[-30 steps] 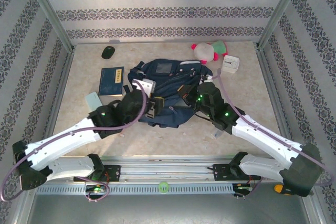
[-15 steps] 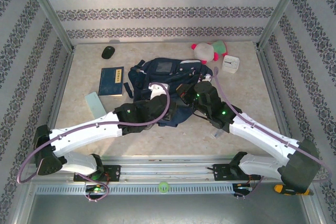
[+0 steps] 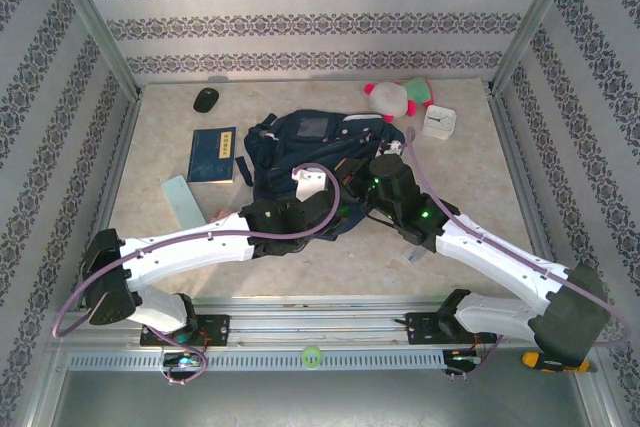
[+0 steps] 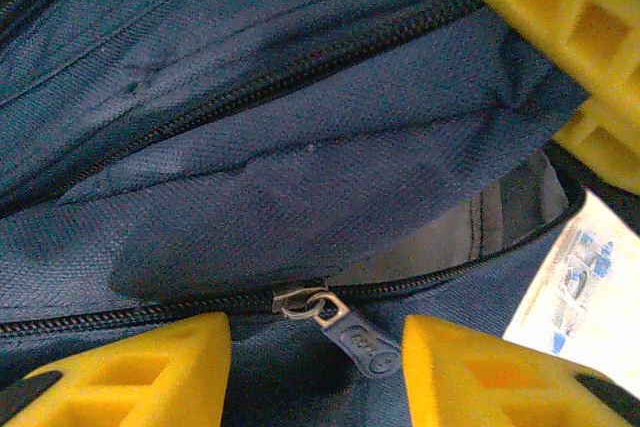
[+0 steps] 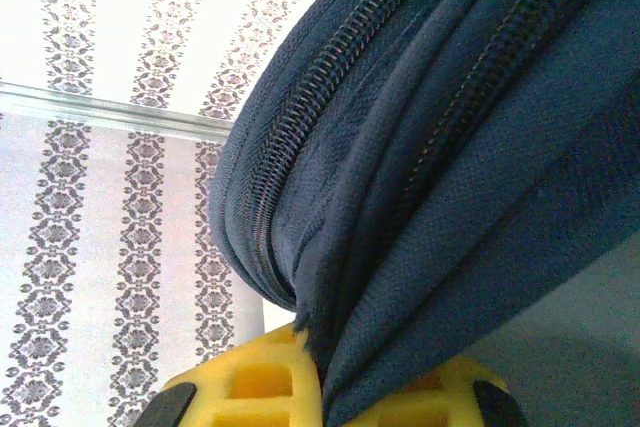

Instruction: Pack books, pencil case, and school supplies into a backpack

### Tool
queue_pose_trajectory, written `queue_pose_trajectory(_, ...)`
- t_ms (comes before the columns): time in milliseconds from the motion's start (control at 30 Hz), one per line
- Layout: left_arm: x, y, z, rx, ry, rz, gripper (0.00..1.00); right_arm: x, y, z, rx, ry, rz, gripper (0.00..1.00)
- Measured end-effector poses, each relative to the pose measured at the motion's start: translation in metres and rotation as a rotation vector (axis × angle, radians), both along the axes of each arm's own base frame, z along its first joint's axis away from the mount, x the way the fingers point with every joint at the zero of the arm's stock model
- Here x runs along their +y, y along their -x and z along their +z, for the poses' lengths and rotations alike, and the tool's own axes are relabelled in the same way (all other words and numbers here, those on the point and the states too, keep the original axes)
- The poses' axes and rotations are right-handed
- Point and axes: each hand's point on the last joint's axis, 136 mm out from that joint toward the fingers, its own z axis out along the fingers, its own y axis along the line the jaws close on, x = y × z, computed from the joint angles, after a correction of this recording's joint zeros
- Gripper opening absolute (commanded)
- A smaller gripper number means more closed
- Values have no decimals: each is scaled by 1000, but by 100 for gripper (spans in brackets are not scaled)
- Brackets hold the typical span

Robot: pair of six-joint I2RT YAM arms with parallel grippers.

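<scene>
1. The backpack (image 3: 300, 152) lies mid-desk (image 3: 480, 172), between both arms.
2. The left gripper (image 4: 315, 347): released, astride the zipper pull (image 4: 352, 335), not touching.
3. The right gripper (image 5: 325, 387): clenched on backpack fabric.
4. The book (image 3: 212, 154): left of backpack.

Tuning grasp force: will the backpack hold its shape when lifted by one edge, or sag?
Probably sags: the backpack's held edge is well above the table, but its fabric bunches where the right gripper pinches it. Likely light for its size, as it looks nearly empty. The coarse weave should resist slipping.
</scene>
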Motion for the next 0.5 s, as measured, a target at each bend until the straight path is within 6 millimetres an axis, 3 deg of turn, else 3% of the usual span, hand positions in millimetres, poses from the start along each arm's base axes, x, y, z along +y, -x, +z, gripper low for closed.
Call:
queue_pose_trajectory(167, 4, -2, -2, -5, 8, 39, 35, 1, -1, 4, -6, -5, 1, 0)
queue_pose_trajectory(400, 4, -4, -8, -4, 40, 64, 15, 3, 1, 3, -6, -2, 8, 0)
queue_pose_trajectory(500, 4, -5, -8, -8, 67, 72, 12, 3, 1, 4, -8, -1, 10, 0)
